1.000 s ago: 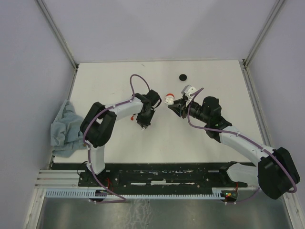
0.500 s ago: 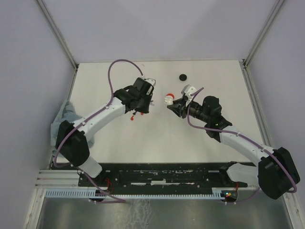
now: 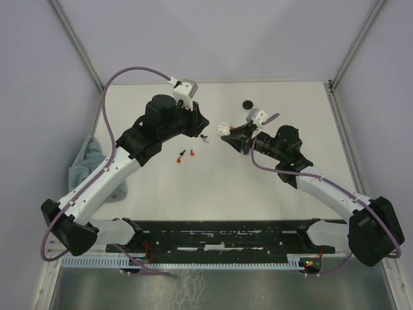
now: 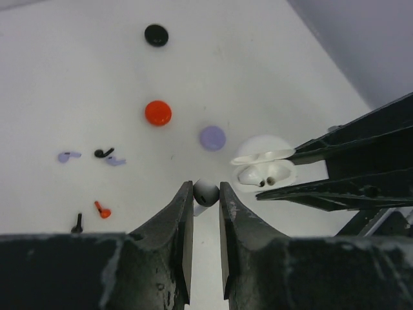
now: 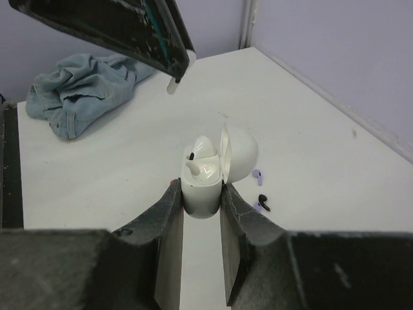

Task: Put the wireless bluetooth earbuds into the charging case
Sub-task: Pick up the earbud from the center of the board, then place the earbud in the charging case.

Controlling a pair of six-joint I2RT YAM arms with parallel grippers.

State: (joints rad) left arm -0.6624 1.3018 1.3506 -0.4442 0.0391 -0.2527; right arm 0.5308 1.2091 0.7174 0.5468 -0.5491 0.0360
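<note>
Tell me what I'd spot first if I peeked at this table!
Two black robot claws meet over the white table: the right gripper squeezes an open white case with a tucked-in earbud, and the left gripper pinches a white earbud near it. A red earbud, a black earbud and a purple earbud lie scattered on the table, and a crumpled blue cloth sits at its left edge.

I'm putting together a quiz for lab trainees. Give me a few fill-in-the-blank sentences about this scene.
1. The earbud pinched by the left gripper is coloured ____.
2. The right gripper holds the white case with its lid ____.
3. The crumpled cloth on the table is light ____.

Missing words: white; open; blue.
</note>
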